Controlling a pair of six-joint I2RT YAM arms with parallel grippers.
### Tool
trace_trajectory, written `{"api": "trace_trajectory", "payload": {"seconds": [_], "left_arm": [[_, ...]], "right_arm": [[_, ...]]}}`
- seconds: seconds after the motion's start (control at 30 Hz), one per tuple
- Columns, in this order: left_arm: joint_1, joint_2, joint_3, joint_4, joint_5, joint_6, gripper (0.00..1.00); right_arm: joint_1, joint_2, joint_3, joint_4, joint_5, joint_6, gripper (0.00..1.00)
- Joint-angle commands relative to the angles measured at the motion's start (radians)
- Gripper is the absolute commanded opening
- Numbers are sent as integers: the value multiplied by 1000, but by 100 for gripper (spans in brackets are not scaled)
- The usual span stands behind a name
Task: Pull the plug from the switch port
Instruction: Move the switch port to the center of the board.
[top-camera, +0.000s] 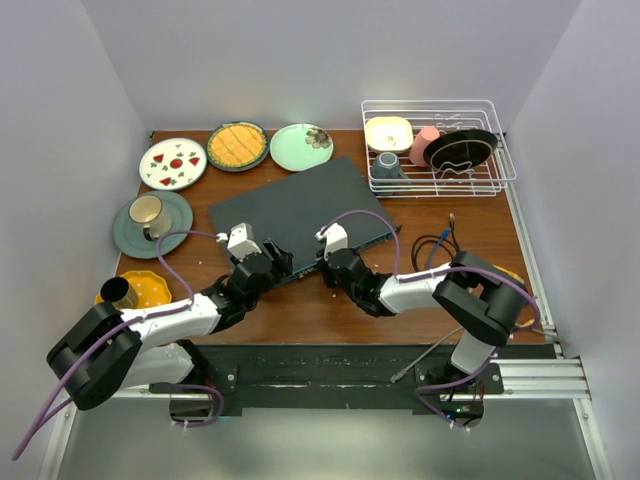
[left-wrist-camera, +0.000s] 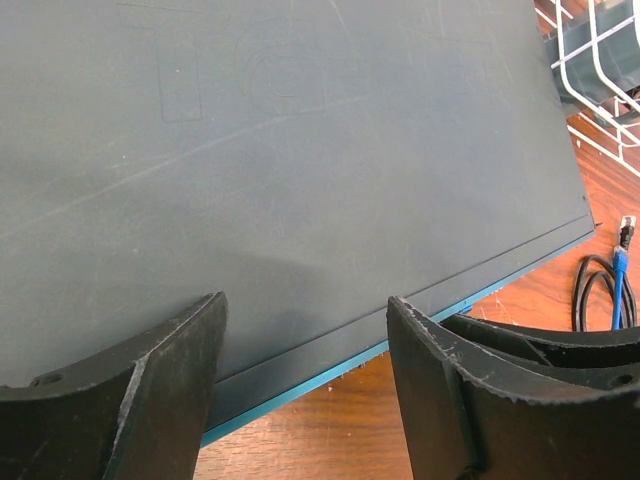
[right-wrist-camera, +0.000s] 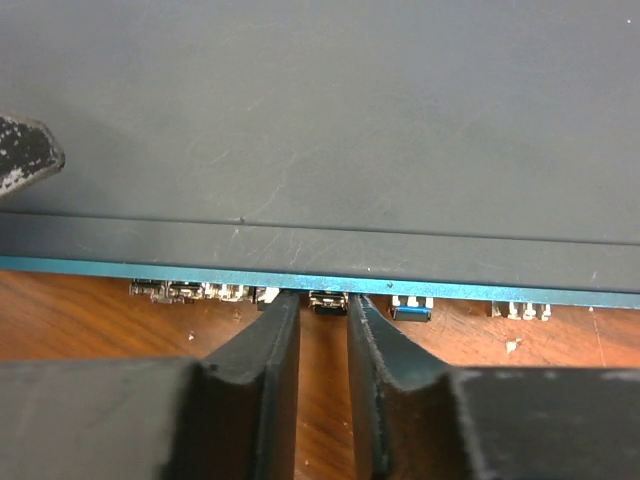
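Right claw narrowed either side of small dark plug in switch front edge; grip unconfirmed. Left claw spread wide above switch top. Switch lies flat mid-table.

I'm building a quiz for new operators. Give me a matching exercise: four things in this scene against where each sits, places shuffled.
Things:
1 switch
2 pink cup
3 tan mug
4 coiled cable

Places:
A on the grey plate
B in the wire rack
C on the wood, right of the switch
D middle of the table

Pairs: 1-D; 2-B; 3-A; 4-C
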Motion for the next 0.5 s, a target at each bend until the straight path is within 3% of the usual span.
{"api": "trace_trajectory", "payload": {"seconds": [0.0,0.3,0.47], "left_arm": [[-4,43,-54,-170,96,-16,70],[-4,3,-59,-193,90,-13,69],[-4,-6,-59,-198,95,-14,69]], "right_arm": [[-74,22,30,159,78,-81,13],[-76,-16,-21,196,81,-75,0],[-76,-56,-45,176,83,-58,0]]}}
